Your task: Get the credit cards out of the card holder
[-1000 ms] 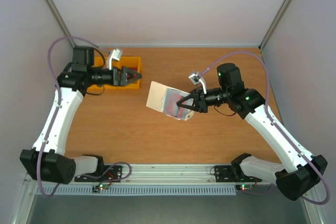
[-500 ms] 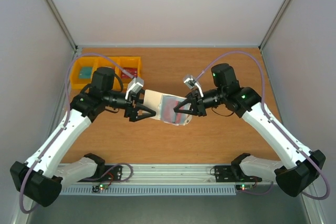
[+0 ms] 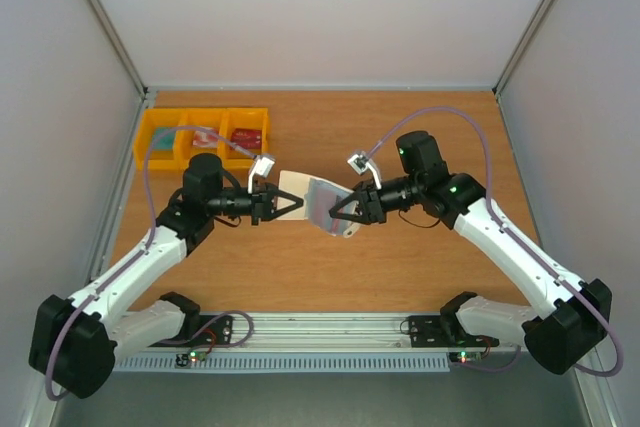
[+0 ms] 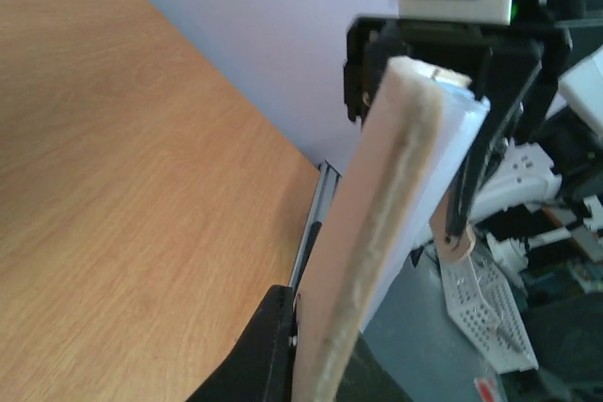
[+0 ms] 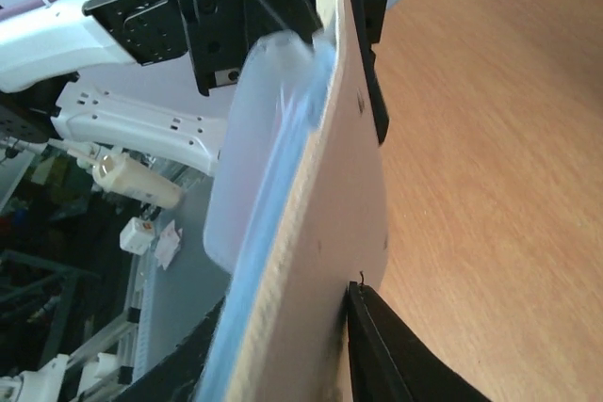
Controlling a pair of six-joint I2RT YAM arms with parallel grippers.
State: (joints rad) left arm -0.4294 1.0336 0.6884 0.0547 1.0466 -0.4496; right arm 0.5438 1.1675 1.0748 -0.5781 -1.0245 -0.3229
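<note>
The left claw (image 3: 290, 203) pinched one edge of the card holder (image 3: 312, 199). The right claw (image 3: 338, 213) straddled the opposite edge, grip unclear. Well behind the left claw sat yellow bins (image 3: 200, 115).

Both arms reach inward, the left claw (image 3: 287, 204) clamped shut, facing the right claw (image 3: 340, 212).

Your top camera looks steeply down from behind on the whole bench (image 3: 400, 257), fairly far off. Your two wrist cameras face each other, each close and edge-on to the card holder (image 4: 363, 233), which all three views share.
</note>
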